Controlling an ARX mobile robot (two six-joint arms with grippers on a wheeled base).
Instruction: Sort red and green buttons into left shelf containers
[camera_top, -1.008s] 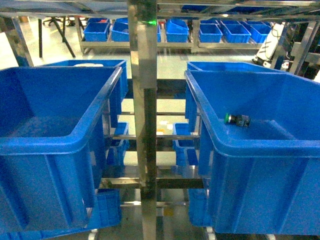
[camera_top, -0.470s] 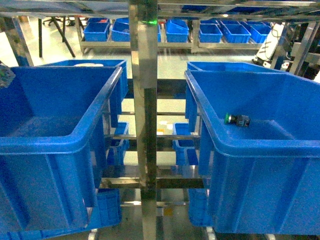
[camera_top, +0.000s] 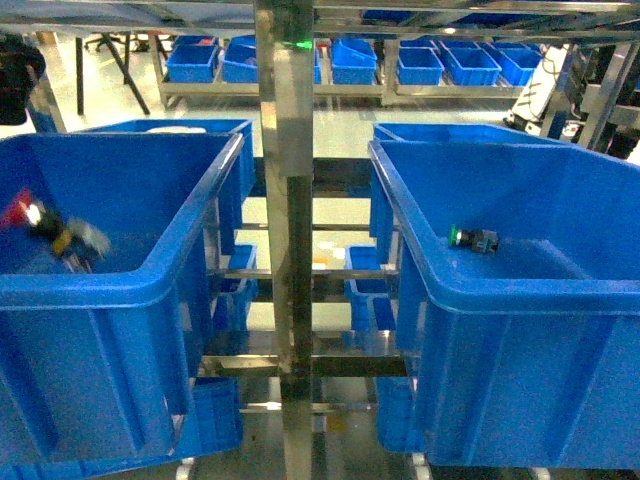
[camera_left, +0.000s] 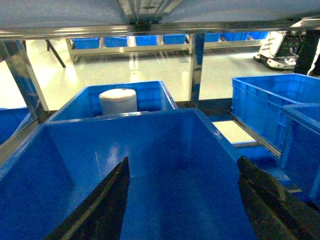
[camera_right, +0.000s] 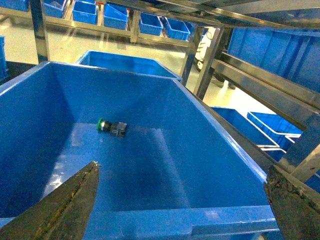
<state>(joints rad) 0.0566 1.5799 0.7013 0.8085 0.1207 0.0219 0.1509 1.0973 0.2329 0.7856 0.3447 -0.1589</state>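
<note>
While both grippers hang over their totes, each pincer stands apart and holds nothing: the left gripper (camera_left: 182, 200) shows two dark fingers (camera_left: 100, 210) spread wide at 7 and 5 o'clock of its wrist view, and the right gripper (camera_right: 182, 200) shows two worn fingers (camera_right: 65, 210) spread likewise at the lower corners of its own view.

Two large blue totes fill the foreground of the head view, one either side of a steel upright post (camera_top: 290, 250). The left tote (camera_top: 120, 285) contains one red button (camera_top: 45, 232), blurred, at 9 o'clock of the head view, near the tote's left wall; whether it rests on the floor or is in the air cannot be told. The right tote (camera_top: 520, 290) contains one green button (camera_top: 472, 239), lying on its side on the floor near the far-left corner, green face pointing left, apart from both walls. In the right wrist view that button (camera_right: 111, 127) sits at about 9 o'clock, with bare floor around it on all sides.

Both totes are open-topped with thick rolled rims; a shelf rail runs overhead in each wrist view.

Behind the left tote stands a smaller blue bin (camera_left: 145, 95) holding one white cylindrical object (camera_left: 118, 101). Farther off, at 12 o'clock, a row of small blue bins (camera_top: 350, 62) sits on a distant rack.
</note>
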